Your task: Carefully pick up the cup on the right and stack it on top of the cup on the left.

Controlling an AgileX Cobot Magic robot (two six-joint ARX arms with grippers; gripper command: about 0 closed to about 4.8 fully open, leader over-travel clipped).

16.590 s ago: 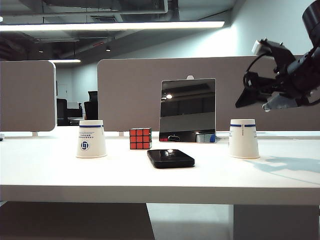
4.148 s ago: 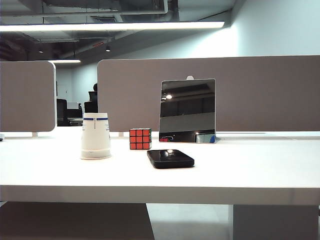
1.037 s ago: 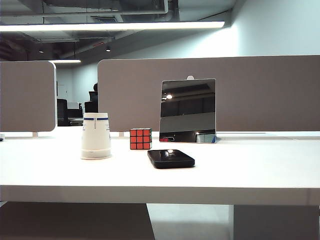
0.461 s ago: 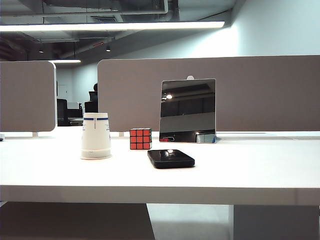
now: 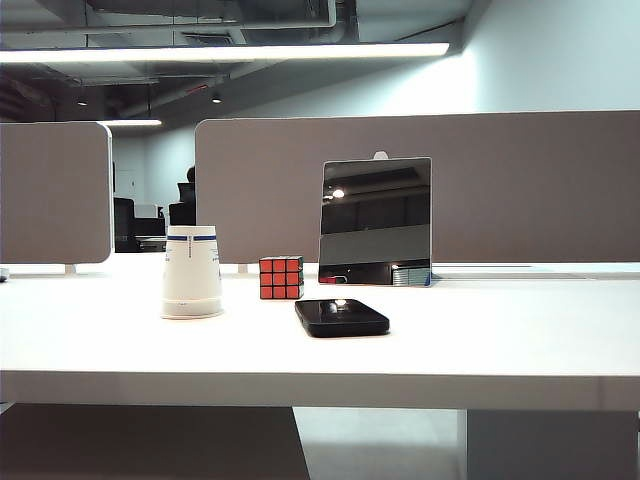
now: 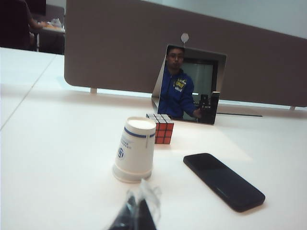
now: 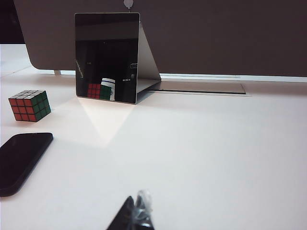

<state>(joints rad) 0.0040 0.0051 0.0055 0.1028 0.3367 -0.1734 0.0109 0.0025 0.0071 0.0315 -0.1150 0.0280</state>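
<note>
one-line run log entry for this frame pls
cups: stacked, left of cube | left end effector: shut, empty, near stack | right end effector: shut, empty, over bare table

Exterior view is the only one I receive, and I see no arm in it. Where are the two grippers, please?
Observer: The left gripper is low over the table, fingers closed and empty, pointing at the stacked cups.
Operator: And the right one?
Observer: The right gripper is also closed and empty, above a bare part of the table, with the phone off to one side.
Operator: Does the mirror show anything from there?
Observer: In the left wrist view the mirror reflects a person in a blue jacket.
</note>
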